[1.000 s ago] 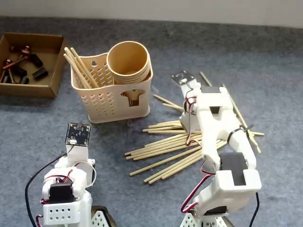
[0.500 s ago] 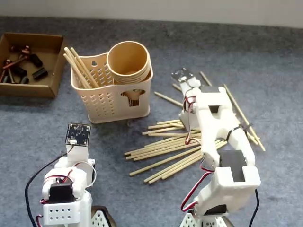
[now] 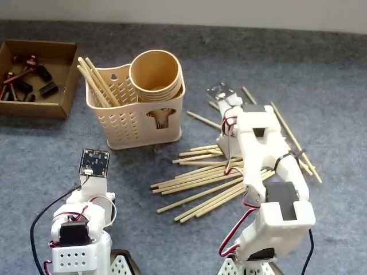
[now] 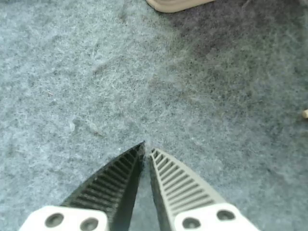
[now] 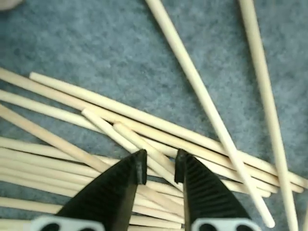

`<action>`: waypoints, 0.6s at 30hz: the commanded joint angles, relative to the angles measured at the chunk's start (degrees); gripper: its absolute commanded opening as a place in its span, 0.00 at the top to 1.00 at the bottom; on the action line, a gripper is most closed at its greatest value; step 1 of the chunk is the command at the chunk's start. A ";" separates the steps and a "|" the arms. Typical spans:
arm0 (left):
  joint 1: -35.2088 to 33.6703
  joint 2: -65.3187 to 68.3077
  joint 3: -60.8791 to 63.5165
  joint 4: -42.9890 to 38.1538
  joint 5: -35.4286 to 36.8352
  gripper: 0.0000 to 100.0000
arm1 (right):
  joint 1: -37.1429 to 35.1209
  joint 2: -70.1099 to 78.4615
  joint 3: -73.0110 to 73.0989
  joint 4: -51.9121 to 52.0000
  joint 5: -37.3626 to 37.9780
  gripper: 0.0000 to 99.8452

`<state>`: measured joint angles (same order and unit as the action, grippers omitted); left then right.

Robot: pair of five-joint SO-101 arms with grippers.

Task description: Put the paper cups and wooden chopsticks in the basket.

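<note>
**Q.** Where do the task's things lie?
**A.** The paper cups stand stacked in the basket, upper left of centre in the high view. The upright chopsticks lean in the basket's left corner. The loose chopsticks lie fanned on the grey cloth at centre, lower right of the basket.

**Q.** And the tools?
**A.** The right gripper hangs low over the pile with its jaws narrowly parted. Stick ends lie across the gap, and nothing is visibly clamped. The left gripper, jaws closed and empty, points at bare cloth.

**Q.** How is a stick best taken?
**A.** Probably by straddling a single stick near its middle, jaws crossing its length, and closing fully before lifting. The neighbouring sticks touch, so a skewed bite may drag two or let one pivot.
</note>
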<state>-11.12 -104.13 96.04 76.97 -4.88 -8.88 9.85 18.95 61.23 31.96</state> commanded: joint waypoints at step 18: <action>-0.48 -0.22 1.19 0.18 -0.26 0.99 | -0.40 -0.31 -0.31 2.68 6.86 0.99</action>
<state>-11.12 -104.13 96.04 76.97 -4.88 -8.70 9.85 18.95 62.55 37.23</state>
